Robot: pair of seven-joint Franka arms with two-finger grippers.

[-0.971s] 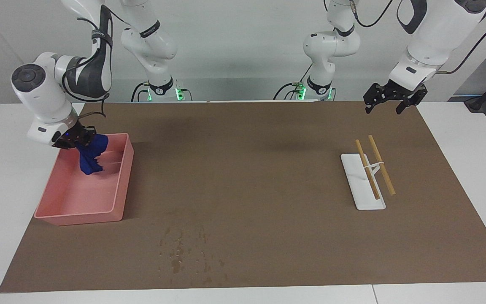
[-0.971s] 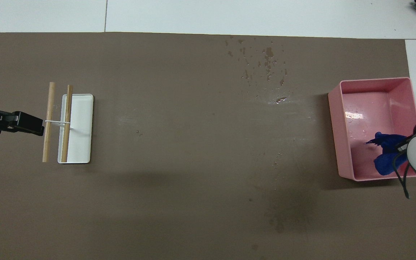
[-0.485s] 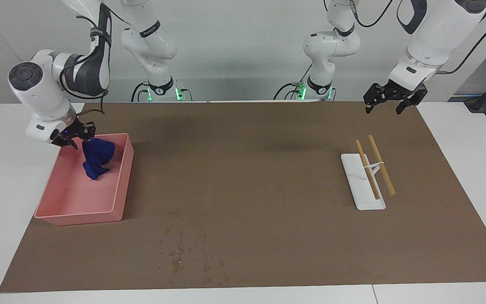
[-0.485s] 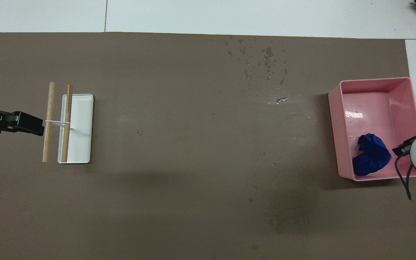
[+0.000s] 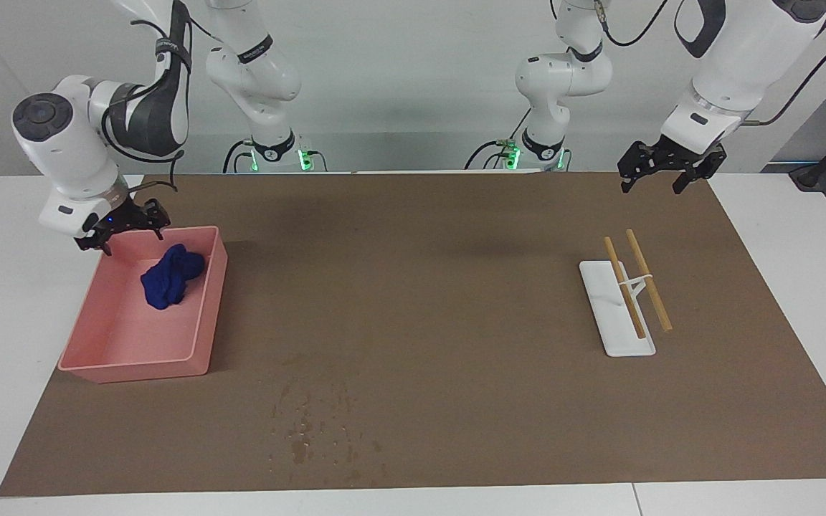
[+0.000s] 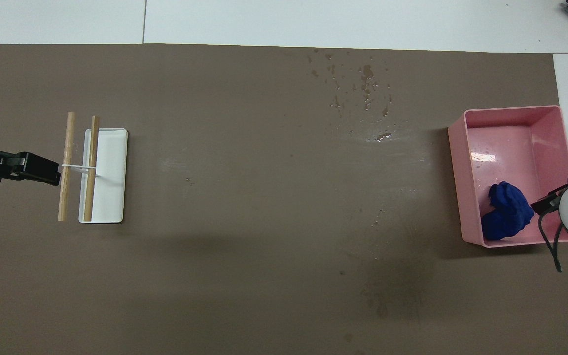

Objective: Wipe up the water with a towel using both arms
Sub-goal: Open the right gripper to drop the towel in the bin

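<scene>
The deep-blue towel (image 5: 171,276) lies crumpled in the pink bin (image 5: 133,367), in the end nearer the robots; it also shows in the overhead view (image 6: 508,217). My right gripper (image 5: 125,235) hangs open and empty just above the bin's robot-side rim, apart from the towel; only its tip (image 6: 546,202) shows from overhead. The water (image 5: 312,428) is scattered droplets and damp speckles on the brown mat, farther from the robots than the bin (image 6: 358,84). My left gripper (image 5: 653,188) waits open in the air over the mat's edge at the left arm's end.
A white rack with two wooden rods (image 5: 624,308) stands on the brown mat (image 5: 420,287) toward the left arm's end, also seen from overhead (image 6: 109,172). A few stray droplets lie mid-mat near the bin (image 6: 377,217). White tabletop borders the mat.
My right gripper opened and let go of the towel, which dropped into the bin. The gripper then rose and drew back toward the robots. The left arm has not moved.
</scene>
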